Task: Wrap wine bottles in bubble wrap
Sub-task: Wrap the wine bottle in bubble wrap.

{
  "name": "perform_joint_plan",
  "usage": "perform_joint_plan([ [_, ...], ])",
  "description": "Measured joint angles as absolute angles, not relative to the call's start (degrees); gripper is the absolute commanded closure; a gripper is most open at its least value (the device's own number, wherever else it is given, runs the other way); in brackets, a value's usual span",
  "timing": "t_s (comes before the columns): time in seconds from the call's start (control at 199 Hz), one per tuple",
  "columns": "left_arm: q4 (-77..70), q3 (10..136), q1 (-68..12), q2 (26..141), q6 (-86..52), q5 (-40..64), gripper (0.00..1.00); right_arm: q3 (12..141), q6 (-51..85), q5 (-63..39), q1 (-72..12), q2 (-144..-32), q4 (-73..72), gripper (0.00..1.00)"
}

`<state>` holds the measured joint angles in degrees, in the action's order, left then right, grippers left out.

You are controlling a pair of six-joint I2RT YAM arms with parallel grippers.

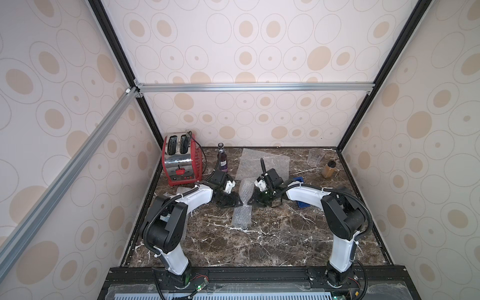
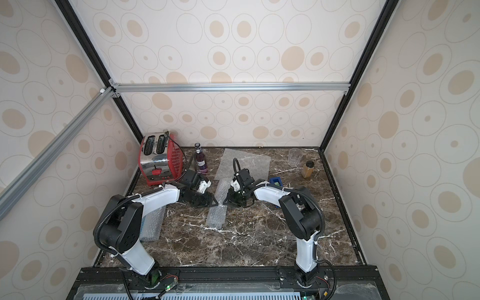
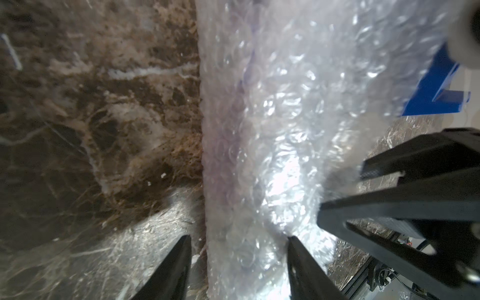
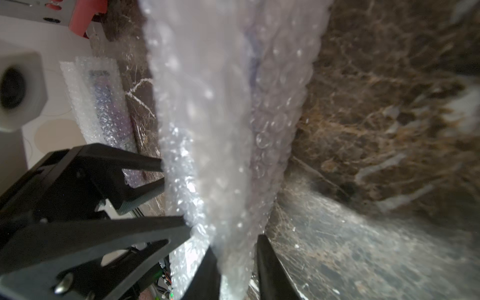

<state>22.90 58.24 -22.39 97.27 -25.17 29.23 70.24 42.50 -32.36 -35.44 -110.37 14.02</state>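
Clear bubbled plastic wrap, rolled into a tube (image 1: 241,210), lies mid-worktop (image 1: 285,241) in both top views. The left tool (image 1: 237,202) and right tool (image 1: 254,200) meet at it, and a slim purple-filled glass bottle (image 1: 222,162) stands behind. Left wrist: the left tool (image 3: 239,239) straddles the tube (image 3: 259,130), released. Right wrist: the right tool (image 4: 235,245) is clenched on the tube (image 4: 220,117), which shows a purplish tint inside.

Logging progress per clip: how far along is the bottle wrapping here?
Done: one wrapped roll lies aside. In hand: the left claw and right claw work the centre roll. Left: a purple bottle stands bare near a flat sheet.
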Motion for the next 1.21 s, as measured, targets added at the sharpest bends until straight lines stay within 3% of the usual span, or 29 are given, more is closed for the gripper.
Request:
perform_joint_plan([
  [0.131, 23.24, 58.24, -21.98, 97.25, -24.29, 28.91, 0.32, 70.48, 43.05, -33.87, -35.53, -112.01, 13.37, 0.92],
  [0.422, 26.28, 58.76, -20.88, 93.71, -21.37, 26.15, 0.11, 72.27, 44.47, -35.92, -36.07, -112.38, 11.97, 0.91],
  [0.743, 29.23, 58.11, -20.86, 85.86, -16.91, 25.1, 0.13, 75.26, 46.0, -36.4, -37.82, -114.26, 9.93, 0.9],
  [1.205, 26.61, 52.42, -21.06, 90.08, -16.64, 24.53, 0.23, 76.93, 46.28, -36.84, -38.65, -115.5, 8.8, 0.87],
])
